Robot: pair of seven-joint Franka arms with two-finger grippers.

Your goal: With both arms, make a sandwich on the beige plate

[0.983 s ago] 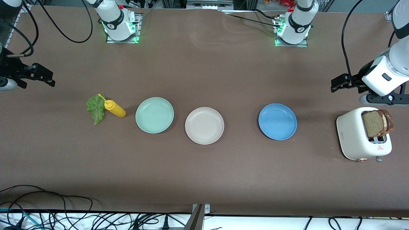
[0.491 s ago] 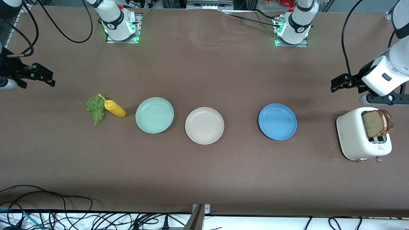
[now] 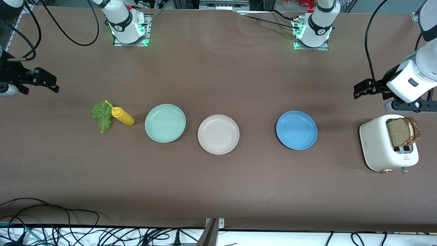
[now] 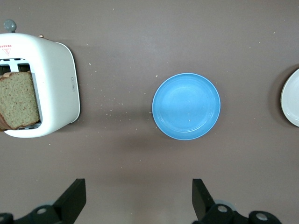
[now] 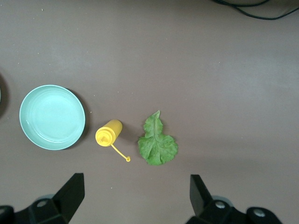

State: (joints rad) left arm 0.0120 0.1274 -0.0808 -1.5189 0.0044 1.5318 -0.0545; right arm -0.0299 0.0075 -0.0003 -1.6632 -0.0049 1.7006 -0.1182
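The beige plate point(image 3: 218, 134) lies bare at mid-table, between a mint green plate point(image 3: 165, 123) and a blue plate point(image 3: 296, 130). Two brown bread slices point(image 3: 403, 131) stand upright in the slots of a white toaster point(image 3: 377, 148) at the left arm's end. A green lettuce leaf point(image 3: 102, 116) lies flat at the right arm's end. My left gripper point(image 4: 138, 198) hangs open over bare table near the toaster, holding nothing. My right gripper point(image 5: 135, 196) hangs open over bare table near the lettuce leaf point(image 5: 158, 142), holding nothing.
A yellow squeeze bottle point(image 3: 123, 116) stands upright, near the lettuce, beside the mint plate. Cables run along the table edge nearest the front camera. Both arm bases stand at the table's edge farthest from that camera.
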